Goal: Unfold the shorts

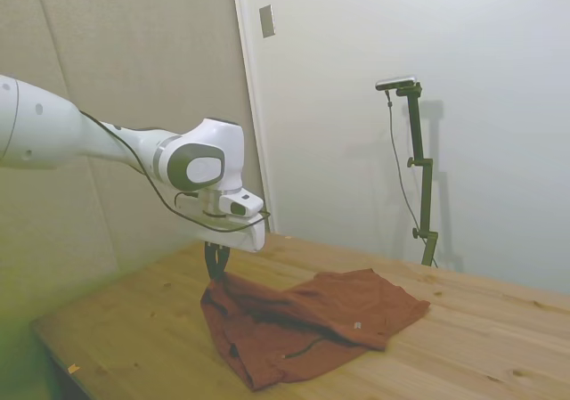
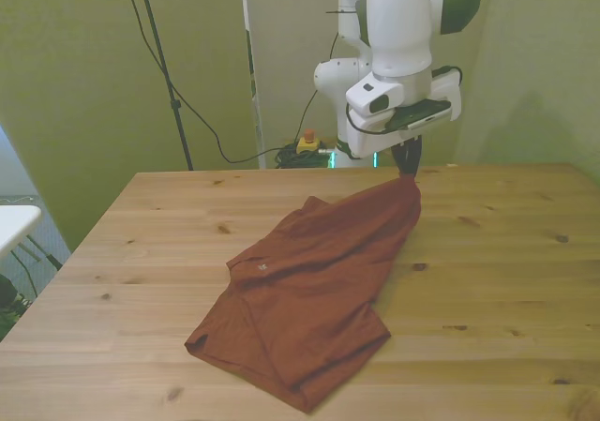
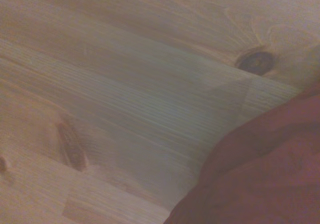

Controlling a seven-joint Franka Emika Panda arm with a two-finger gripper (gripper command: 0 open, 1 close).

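A wooden table (image 2: 487,280) is shown from the side, from the front and from the wrist. The table's near corners are cut off at the lower edge of the front view, and much of the white arm (image 1: 53,133) is cut off at the side view's left edge.

In the wrist view, only blurred wood grain with dark knots and a soft-edged patch of rust-red cloth (image 3: 260,174) can be made out; no seams or pockets can be told there.

The shorts (image 2: 309,290) are laid on the table as a rumpled, partly folded heap of rust-red fabric. A small pale tag (image 2: 262,269) is seen on the upper layer in the front view. In the side view, dark lines that may be pocket slits are seen among the folds, but they are too small to be read with certainty. How many layers are stacked in the heap cannot be told.

The gripper (image 2: 407,166) is held above the far end of the shorts, toward the front view's right. One corner of the cloth is raised off the table into a peak that meets the dark fingertips. The fingers are seen pressed together on that corner, so the fabric is pinched between them. The rest of the shorts is spread from that peak toward the front view's lower left, resting flat on the wood.
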